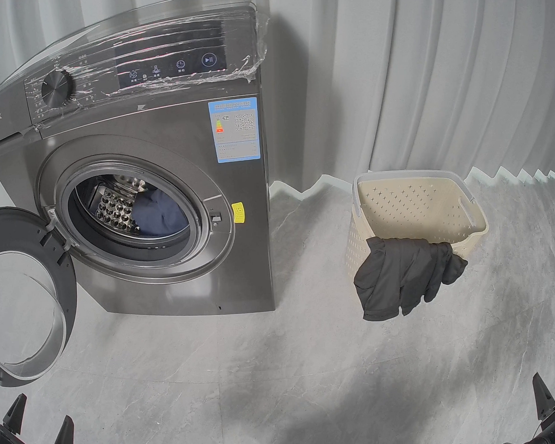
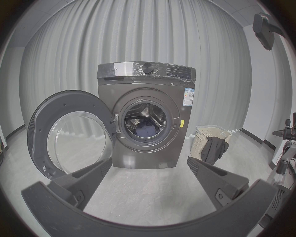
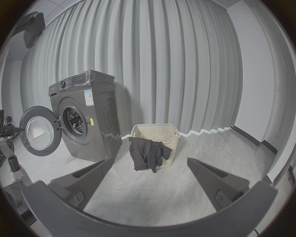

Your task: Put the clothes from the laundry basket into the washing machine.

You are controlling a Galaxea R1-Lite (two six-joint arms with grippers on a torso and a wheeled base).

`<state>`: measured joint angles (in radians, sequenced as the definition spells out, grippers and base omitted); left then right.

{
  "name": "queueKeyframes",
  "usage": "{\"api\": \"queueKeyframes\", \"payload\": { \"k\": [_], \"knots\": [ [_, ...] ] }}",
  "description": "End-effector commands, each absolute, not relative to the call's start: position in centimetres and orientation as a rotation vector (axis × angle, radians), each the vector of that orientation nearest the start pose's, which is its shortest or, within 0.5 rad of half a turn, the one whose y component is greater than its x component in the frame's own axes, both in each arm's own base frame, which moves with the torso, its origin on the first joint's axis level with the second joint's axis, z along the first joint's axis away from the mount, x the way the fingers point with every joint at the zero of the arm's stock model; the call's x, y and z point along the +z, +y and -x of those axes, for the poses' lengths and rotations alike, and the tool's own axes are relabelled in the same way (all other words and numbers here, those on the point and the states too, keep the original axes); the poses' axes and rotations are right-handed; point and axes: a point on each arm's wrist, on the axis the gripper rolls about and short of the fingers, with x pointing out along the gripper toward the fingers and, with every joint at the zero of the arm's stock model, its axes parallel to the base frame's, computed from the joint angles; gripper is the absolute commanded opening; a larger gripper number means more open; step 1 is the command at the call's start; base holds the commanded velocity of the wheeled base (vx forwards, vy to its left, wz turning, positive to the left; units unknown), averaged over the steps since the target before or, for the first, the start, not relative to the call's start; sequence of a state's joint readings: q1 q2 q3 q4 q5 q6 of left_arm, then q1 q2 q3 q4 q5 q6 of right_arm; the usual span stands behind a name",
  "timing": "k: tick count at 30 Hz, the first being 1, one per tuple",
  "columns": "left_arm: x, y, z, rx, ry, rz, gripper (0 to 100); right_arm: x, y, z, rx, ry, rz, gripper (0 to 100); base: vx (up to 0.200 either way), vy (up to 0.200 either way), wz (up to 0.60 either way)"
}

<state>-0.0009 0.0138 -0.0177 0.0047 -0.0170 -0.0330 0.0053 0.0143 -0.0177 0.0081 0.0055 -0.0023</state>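
Clothes: a dark garment (image 1: 402, 275) hung over the front rim of the laundry basket (image 1: 411, 204), trailing down its outer wall; a blue piece (image 1: 160, 213) lay inside the drum (image 1: 115, 205).
Left gripper (image 1: 40, 416): well above the floor (image 1: 296, 365) at the near left, fingers spread, nothing between them.
Door (image 1: 0, 222): swung wide open, left of the drum opening.
Washing machine (image 1: 163, 120): on the floor, backed against the curtain (image 1: 417, 73).
Basket: right of the machine, apart from it, near the curtain.
Right gripper (image 1: 554, 375): well above the floor at the near right, fingers apart, empty.
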Motion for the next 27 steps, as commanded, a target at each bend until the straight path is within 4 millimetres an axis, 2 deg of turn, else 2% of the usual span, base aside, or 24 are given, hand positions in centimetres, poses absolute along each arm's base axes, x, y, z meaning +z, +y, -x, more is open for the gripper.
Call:
{"api": "queueKeyframes", "payload": {
  "k": [1, 24, 27],
  "knots": [
    [7.55, -0.04, 2.27, -0.017, 0.006, 0.034, 100, 7.53, 0.0, 2.25, 0.012, 0.012, 0.003, 100, 0.0, -0.2, 0.0],
    [7.55, -0.03, 2.27, -0.014, 0.006, 0.034, 100, 7.53, -0.01, 2.23, 0.006, 0.014, -0.002, 100, 0.0, -0.2, 0.0],
    [7.53, -0.03, 2.27, -0.014, 0.008, 0.034, 100, 7.51, -0.01, 2.23, 0.005, 0.015, -0.001, 100, 0.0, 0.0, 0.0]
  ]
}}
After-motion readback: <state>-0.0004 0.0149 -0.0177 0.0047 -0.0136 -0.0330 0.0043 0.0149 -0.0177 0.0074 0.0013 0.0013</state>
